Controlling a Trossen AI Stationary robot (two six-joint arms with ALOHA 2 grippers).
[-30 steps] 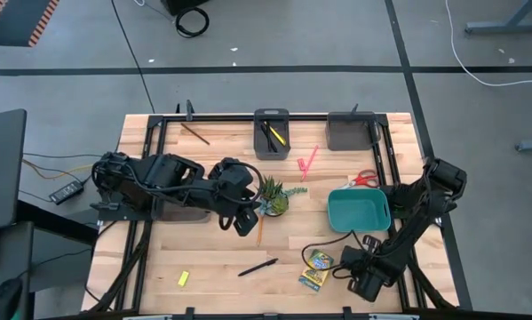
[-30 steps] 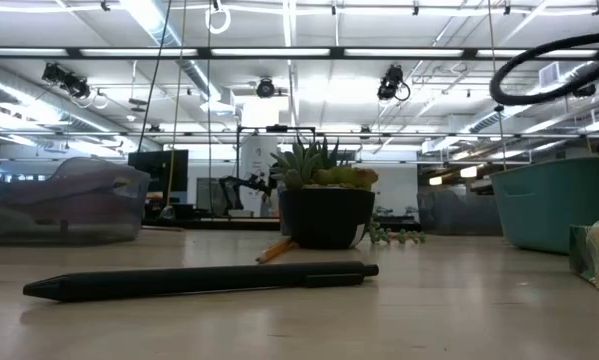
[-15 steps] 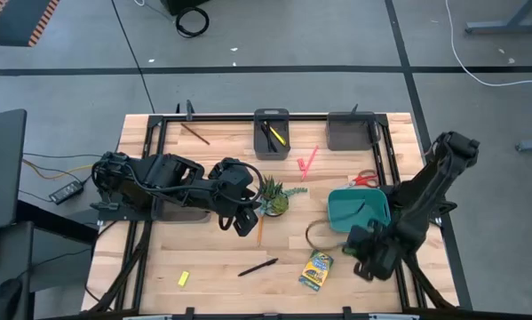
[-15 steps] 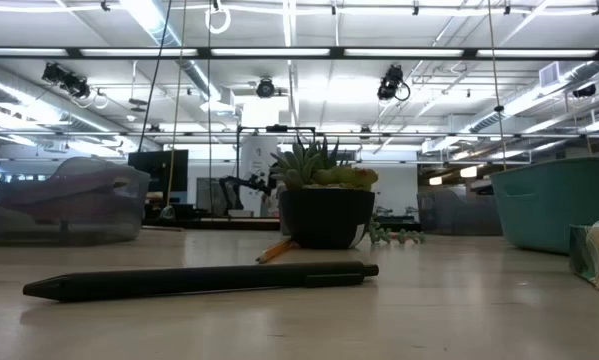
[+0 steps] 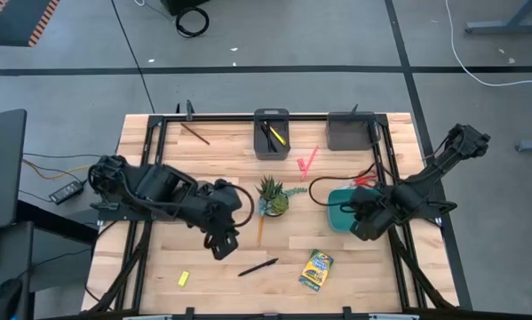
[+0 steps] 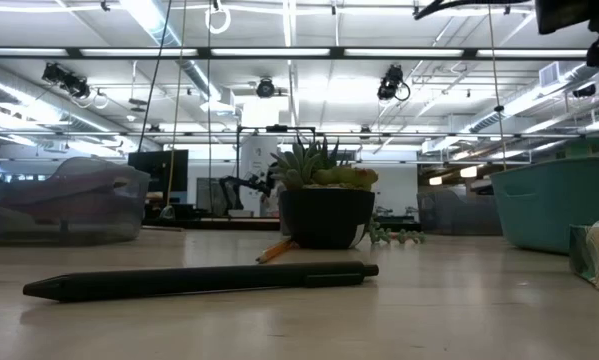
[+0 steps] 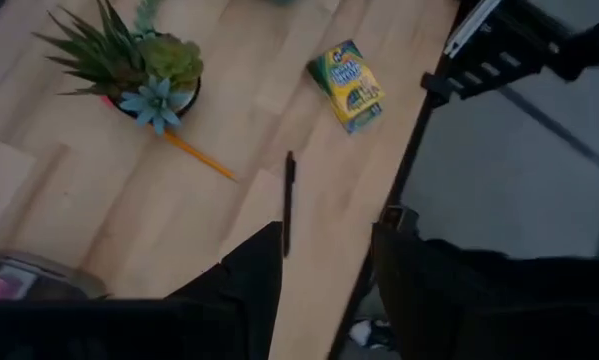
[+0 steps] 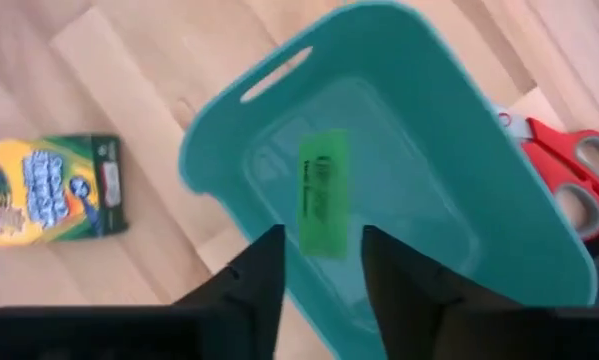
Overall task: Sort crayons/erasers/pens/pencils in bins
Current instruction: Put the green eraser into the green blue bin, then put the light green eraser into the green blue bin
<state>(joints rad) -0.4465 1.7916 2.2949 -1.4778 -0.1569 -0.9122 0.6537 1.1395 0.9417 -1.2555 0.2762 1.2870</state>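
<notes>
**Right gripper over teal bin, crayon box on table**

High view: right gripper (image 5: 365, 222) hangs over the near-left part of the wide teal-green plastic bin (image 5: 344, 201), right side of the wooden table (image 5: 141, 267). Flat yellow-and-green printed crayon box (image 5: 315, 269) lies on the table near-left of that bin, apart from it. Left gripper (image 5: 221, 244) hovers left of centre, w/ the thin black pen (image 5: 258, 267) on the table just to its near right. Thin orange pencil (image 5: 258, 230) lies beside the small potted green plant (image 5: 272, 196). Small yellow eraser block (image 5: 183, 278) sits near-left. Far edge: narrow dark grey bin (image 5: 271, 133) w/ sticks inside, and a grey bin (image 5: 349, 131) right of it. Pink pencil (image 5: 308, 162) lies between them, nearer. Red-handled scissors (image 5: 365, 179) touch the teal bin's far side.

Low view: black pen up front, plant pot behind it, teal bin at right.

Left wrist view: fingers (image 7: 254, 270) spread, nothing between them; pen, crayon box, orange pencil on the table beyond.

Right wrist view: fingers (image 8: 264, 262) apart, empty; a green block (image 8: 322, 193) is falling into the teal bin; crayon box outside it.
</notes>
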